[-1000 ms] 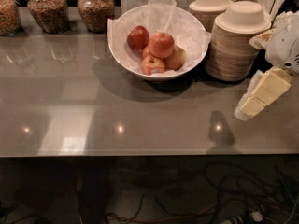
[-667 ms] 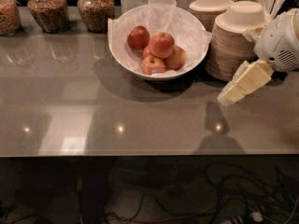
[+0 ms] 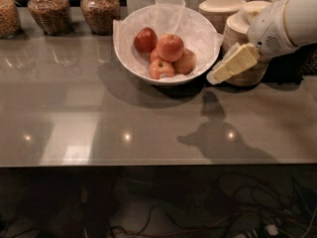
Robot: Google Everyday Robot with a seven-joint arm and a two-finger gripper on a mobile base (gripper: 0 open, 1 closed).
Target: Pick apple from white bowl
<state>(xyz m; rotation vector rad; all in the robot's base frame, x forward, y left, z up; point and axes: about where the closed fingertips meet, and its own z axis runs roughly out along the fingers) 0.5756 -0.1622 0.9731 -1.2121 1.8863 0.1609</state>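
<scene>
Just right of the white bowl point(image 3: 163, 81), the gripper point(image 3: 217, 77) hung low over the grey counter point(image 3: 148, 118), in front of the stacked beige bowls point(image 3: 253, 75). It stood fully open. Several apples point(image 3: 170, 47) lay together inside the bowl on crinkled tissue paper point(image 3: 171, 11).

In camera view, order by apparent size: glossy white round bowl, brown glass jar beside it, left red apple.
White bowl
glass jar
red apple
Cream gripper, right of bowl, looks jar-sized; nearness makes that unsure.
</scene>
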